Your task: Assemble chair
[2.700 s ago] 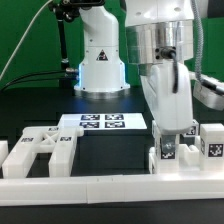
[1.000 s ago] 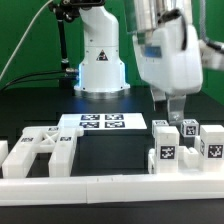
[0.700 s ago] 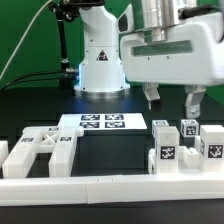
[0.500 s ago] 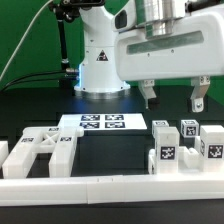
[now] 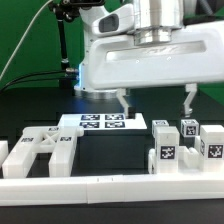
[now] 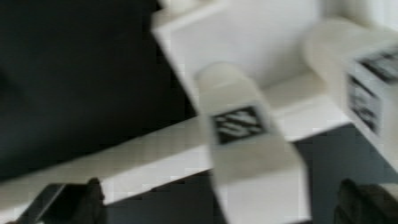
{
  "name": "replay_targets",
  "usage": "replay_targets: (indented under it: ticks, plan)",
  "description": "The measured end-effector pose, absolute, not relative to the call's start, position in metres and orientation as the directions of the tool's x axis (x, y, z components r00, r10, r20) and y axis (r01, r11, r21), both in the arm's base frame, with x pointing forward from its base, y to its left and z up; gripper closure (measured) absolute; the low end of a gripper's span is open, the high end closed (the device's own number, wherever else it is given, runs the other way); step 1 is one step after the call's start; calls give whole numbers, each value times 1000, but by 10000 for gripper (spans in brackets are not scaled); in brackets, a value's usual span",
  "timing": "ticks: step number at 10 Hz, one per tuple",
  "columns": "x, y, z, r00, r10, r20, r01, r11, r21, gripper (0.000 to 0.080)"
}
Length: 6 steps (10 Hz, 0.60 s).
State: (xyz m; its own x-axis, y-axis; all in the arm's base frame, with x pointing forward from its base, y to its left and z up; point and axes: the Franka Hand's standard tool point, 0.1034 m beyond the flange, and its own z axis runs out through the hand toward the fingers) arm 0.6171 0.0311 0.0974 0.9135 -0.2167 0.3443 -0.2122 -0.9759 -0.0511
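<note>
jaws wide open, holding nothing, hovering above worktop (image 5: 30,105), marker board (image 5: 103,121) nearby, tagged chair parts (image 5: 163,152) standing by rim wall (image 5: 100,186)

You get bare table (image 5: 112,152) between 2 clusters; the flat chair frame (image 5: 60,152) blocks the exterior view's left, the upright chair blocks (image 5: 167,150) its right. The rim wall (image 5: 100,185) bars the front.

Exterior low, front-on; wrist close overhead; chair parts (image 5: 165,152) shared.
</note>
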Motion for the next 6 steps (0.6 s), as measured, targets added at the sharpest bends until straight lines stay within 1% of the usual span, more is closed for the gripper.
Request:
replay_targets:
  ticks: [1,2,3,6]
  plan:
    - [611,24,94,919,-64,388,-77,-997,20,150]
    - [605,21,90,919,21,394,-2,-998,59,150]
    - [606,23,90,923,19,384,-1,-999,52,150]
    - [606,23,87,924,19,382,-1,-999,53,150]
